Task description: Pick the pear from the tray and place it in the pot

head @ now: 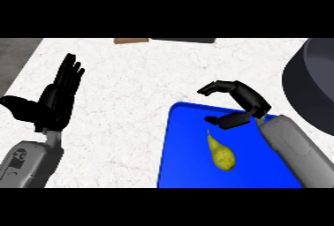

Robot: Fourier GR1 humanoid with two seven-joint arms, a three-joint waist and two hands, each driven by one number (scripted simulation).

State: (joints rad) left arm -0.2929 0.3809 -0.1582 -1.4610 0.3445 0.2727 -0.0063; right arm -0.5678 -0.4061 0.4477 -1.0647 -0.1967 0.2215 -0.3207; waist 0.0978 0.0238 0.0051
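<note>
Reaching from here, your right hand (236,102) hovers curled and empty above the flat blue tray (189,150); the small yellow-green pear (222,155) lies apart below it and may roll off before reaching the dark grey pot (312,84)

Bright, even light; no glare; faint shading under the pot (312,84).

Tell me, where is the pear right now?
In the head view, the pear lies on the blue tray, lower right, just below the right hand.
</note>
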